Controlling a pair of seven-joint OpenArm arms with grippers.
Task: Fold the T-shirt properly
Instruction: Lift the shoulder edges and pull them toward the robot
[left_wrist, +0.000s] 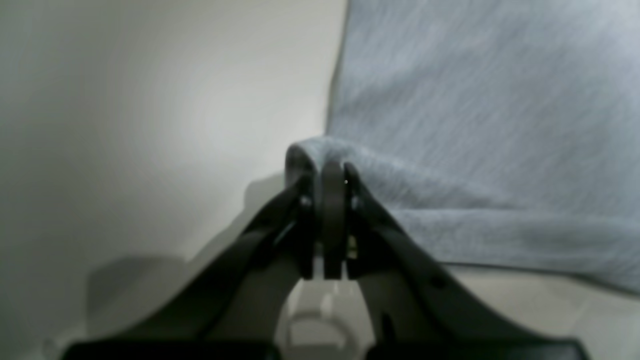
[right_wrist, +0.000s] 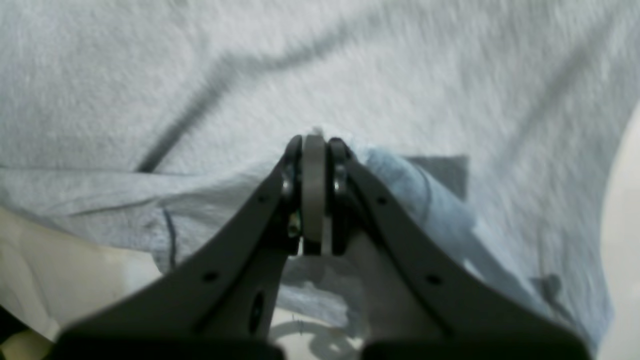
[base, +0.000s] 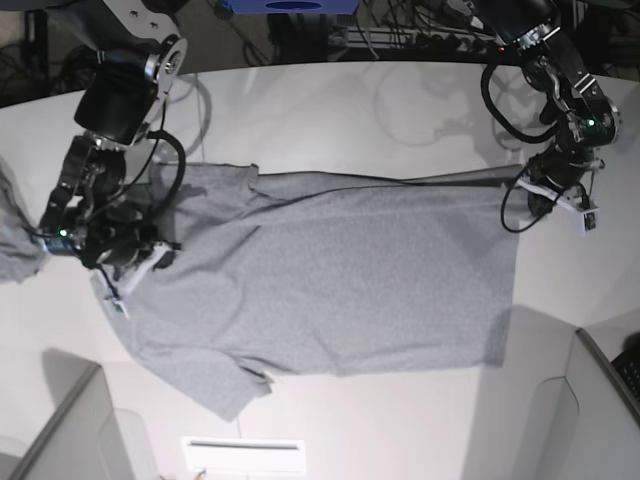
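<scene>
L gripper (left_wrist: 330, 172) pinches T-shirt (base: 330, 270) edge | lettering: none legible, blurry

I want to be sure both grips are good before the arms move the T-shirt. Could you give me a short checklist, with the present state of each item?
1. Left tool shut on the T-shirt: ok, a bunched edge of cloth sits between the closed pads.
2. Right tool shut on the T-shirt: ok, cloth is pinched at its tip.
3. How many layers each tool holds: cannot tell.
4. Shirt spread flat on the table: not ok, a diagonal crease shows in the right wrist view and the edge farthest from the base camera is folded over.
5. Second grey cloth apart from the shirt: ok, it lies at the table's edge.
</scene>
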